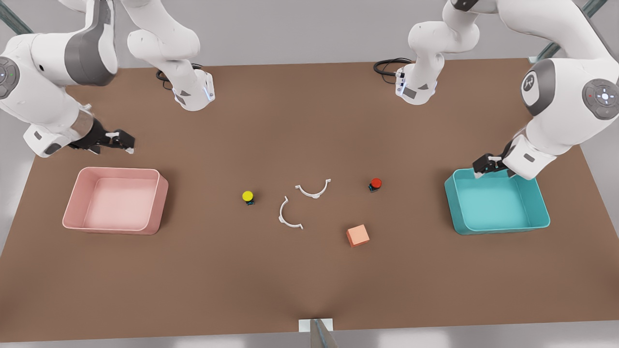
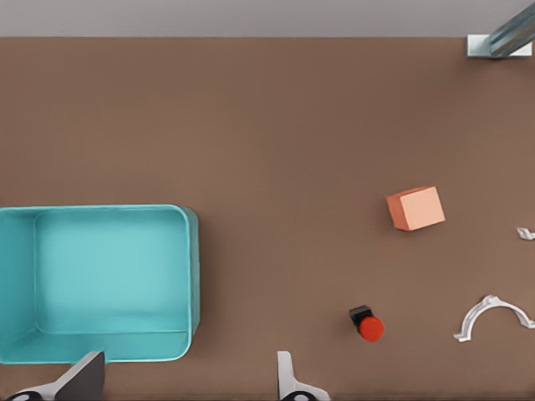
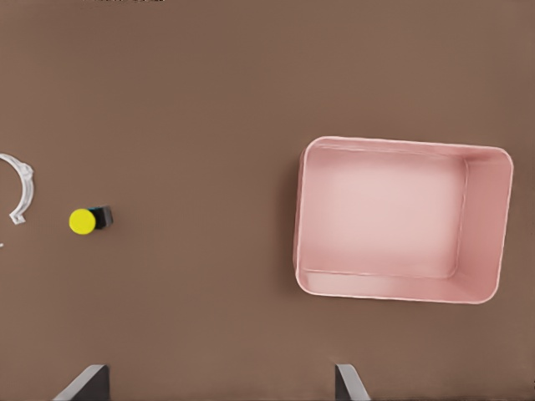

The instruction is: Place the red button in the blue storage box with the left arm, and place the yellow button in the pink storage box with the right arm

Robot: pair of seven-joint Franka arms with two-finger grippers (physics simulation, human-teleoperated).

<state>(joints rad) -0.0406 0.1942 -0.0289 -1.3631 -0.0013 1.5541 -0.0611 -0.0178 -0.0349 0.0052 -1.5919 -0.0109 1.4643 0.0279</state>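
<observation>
The red button (image 1: 375,183) (image 2: 369,326) stands on the brown table, right of centre in the front view. A blue storage box (image 1: 503,228) (image 2: 192,284) sits farther to that view's right. My left gripper (image 1: 488,164) (image 2: 184,384) hovers open over the box's back-left corner, holding nothing. The yellow button (image 1: 247,196) (image 3: 84,220) stands left of centre. A pink storage box (image 1: 154,208) (image 3: 298,217) lies at the front view's left. Above and behind that box, my right gripper (image 1: 121,142) (image 3: 217,386) is open with nothing in it.
An orange cube (image 1: 358,235) (image 2: 415,208) lies in front of the red button. Two white curved pieces (image 1: 313,189) (image 1: 287,215) lie between the buttons. The arm bases (image 1: 193,92) (image 1: 416,87) stand at the table's back edge.
</observation>
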